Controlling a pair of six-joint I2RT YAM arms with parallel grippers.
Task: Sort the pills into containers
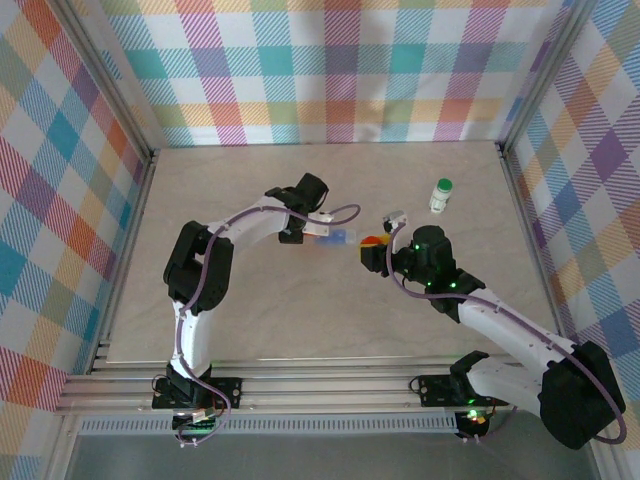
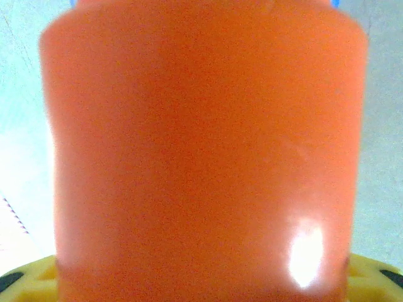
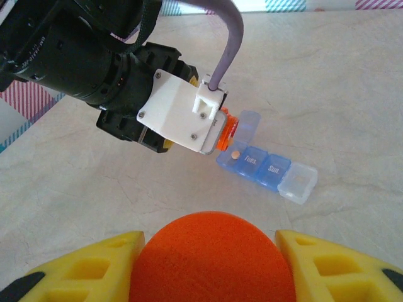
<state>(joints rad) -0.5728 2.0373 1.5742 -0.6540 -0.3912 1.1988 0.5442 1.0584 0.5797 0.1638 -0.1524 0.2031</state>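
Observation:
My left gripper [image 1: 322, 236] is shut on the orange pill bottle [image 2: 201, 145], which sits very close to the left wrist camera; yellow fingers [image 2: 22, 277] show at the bottom corners. In the right wrist view the bottle's mouth [image 3: 223, 131] tilts over the flat blue pill box [image 3: 261, 165], whose end lid stands open with one small tan pill [image 3: 234, 154] inside. My right gripper [image 3: 211, 267] is shut on a round orange cap [image 3: 211, 248], just right of the pill box [image 1: 342, 239]. The whitish bottle with green cap [image 1: 441, 194] stands upright at the back right.
The left arm's black wrist and white camera mount [image 3: 179, 107] hang over the box's left end. The box's right end compartment [image 3: 297, 182] is clear. Checkered walls enclose the beige tabletop [image 1: 300, 320], with aluminium rails along the near edge.

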